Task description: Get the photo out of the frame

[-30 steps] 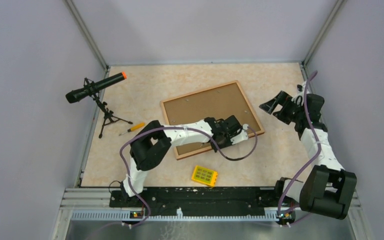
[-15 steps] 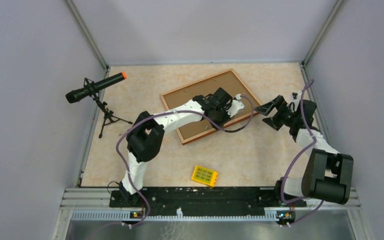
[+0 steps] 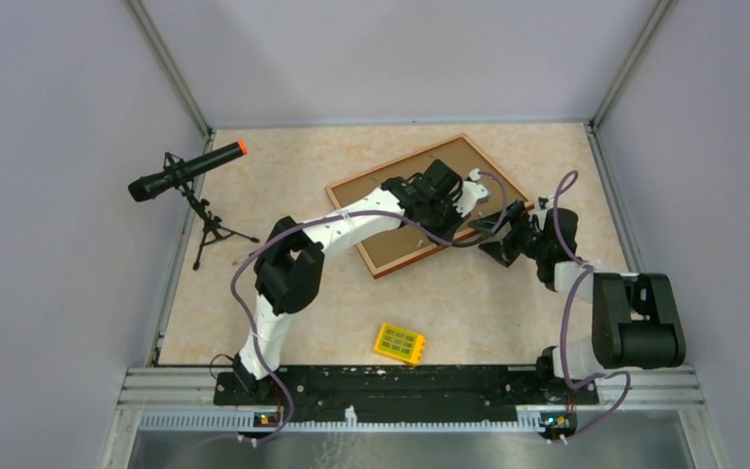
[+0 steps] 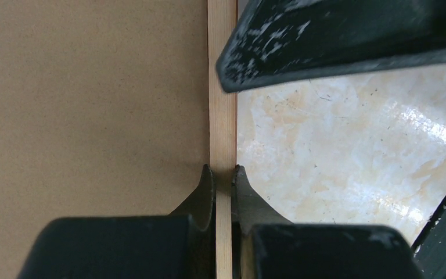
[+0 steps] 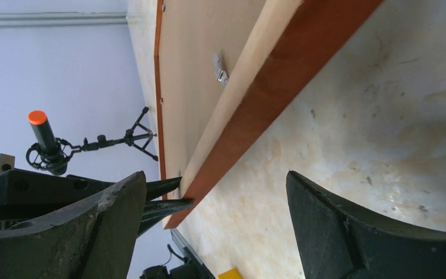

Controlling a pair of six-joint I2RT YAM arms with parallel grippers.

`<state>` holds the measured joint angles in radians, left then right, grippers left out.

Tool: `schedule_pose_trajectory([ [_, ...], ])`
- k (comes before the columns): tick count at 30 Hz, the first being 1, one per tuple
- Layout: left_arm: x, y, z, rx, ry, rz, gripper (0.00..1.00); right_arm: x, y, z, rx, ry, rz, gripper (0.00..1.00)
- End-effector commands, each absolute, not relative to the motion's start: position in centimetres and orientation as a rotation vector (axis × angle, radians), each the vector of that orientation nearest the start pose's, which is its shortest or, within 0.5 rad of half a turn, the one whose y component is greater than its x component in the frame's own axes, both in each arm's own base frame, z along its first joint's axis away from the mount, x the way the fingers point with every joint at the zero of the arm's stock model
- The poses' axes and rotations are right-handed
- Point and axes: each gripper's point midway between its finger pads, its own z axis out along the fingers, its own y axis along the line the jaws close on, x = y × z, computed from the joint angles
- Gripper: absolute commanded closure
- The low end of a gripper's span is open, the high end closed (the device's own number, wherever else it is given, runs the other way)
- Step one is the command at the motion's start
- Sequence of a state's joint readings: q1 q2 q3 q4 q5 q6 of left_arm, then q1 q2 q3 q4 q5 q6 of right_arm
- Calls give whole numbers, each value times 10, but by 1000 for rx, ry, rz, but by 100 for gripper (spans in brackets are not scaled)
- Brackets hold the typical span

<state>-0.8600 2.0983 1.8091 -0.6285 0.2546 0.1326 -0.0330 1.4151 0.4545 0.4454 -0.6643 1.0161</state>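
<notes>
Reddish-brown wooden frame [image 3: 398,244] held back-up, near edge raised, at the far centre-right of the table [image 3: 254,195], left gripper [image 4: 224,174] pinching its light wood rim, right gripper [image 5: 216,174] spread wide at the frame's near-right corner.

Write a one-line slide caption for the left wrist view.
Left hand pinches the wood rim of the frame, its brown back showing.
</notes>
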Motion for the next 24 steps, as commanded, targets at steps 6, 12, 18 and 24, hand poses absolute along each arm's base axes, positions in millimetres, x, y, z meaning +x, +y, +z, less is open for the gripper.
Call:
schedule_pose_trajectory([
  [6,310,-461,152,1290,2036,-812,100,361,154,112,755,2022,1296,24],
  [12,302,-477,148,1307,2032,-861,100,368,170,112,762,2021,1319,29],
  [18,296,-490,150,1320,2021,-907,100,377,177,114,770,1996,1334,46],
  [24,290,-488,154,1322,2022,-928,100,380,176,117,758,1988,1344,68],
])
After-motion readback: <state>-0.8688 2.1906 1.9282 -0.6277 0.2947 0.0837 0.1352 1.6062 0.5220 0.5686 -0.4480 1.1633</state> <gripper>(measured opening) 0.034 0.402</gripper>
